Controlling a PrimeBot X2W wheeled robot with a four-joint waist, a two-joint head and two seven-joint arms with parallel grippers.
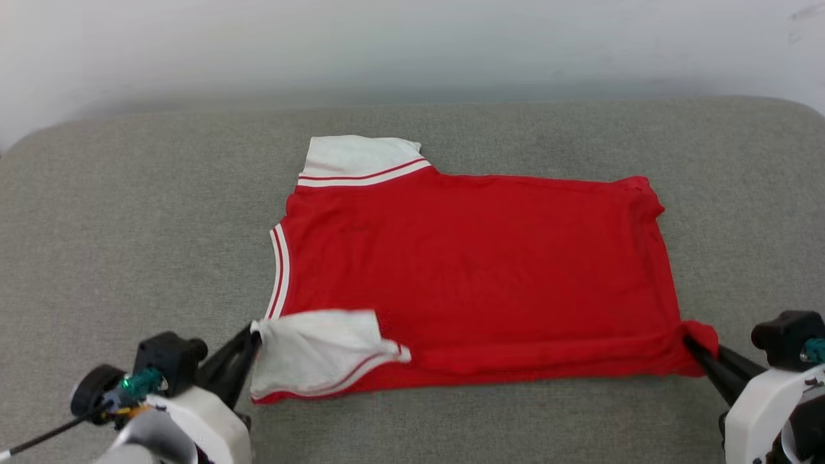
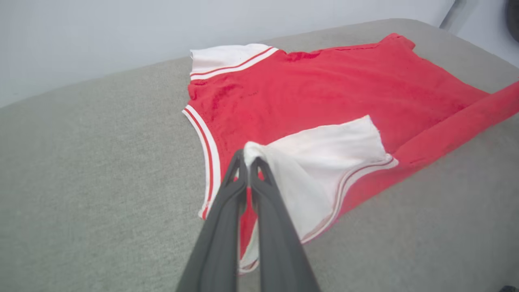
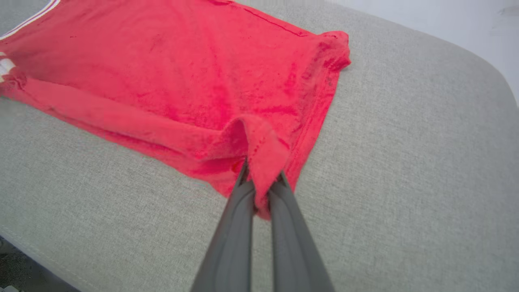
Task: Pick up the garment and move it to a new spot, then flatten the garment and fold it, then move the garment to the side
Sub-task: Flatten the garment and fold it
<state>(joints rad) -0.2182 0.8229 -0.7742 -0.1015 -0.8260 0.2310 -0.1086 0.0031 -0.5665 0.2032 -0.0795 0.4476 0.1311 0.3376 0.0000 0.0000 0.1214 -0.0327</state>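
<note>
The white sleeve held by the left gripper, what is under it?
The white sleeve, pinched by the left gripper, lies folded onto the red garment, which rests on the grey cushion. Red fabric peeks out below it. The rest underneath is hidden.

red garment [image 1: 477, 270] with white sleeves, red-and-white striped trim, grey cushion [image 1: 129, 258]

Grey fabric cushion [image 1: 129, 258], rounded corners, pale wall [image 1: 412, 38] behind
</note>
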